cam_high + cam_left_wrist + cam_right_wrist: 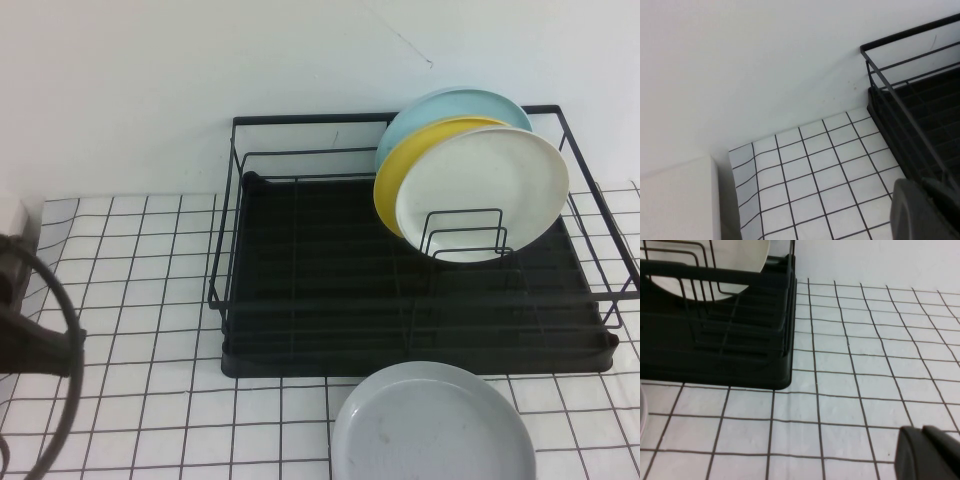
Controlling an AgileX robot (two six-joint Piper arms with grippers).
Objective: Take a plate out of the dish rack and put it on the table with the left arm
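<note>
One grey plate [433,425] lies flat on the tabletop [150,300], well right of the left claw [925,210]; both claws, right claw [930,452] included, are closed and empty. A stray sweep could knock the dish rack [300,300] beside it.

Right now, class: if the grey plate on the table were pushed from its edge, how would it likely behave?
The grey plate lies flat on the table, so it would probably slide, not roll or tip. Its smooth, low rim looks rigid but perhaps slippery to pinch.

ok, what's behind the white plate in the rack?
Behind the white plate a yellow plate, then a light blue plate, all leaning in the rack. Most of each is covered. Both hands are closed and empty.
</note>
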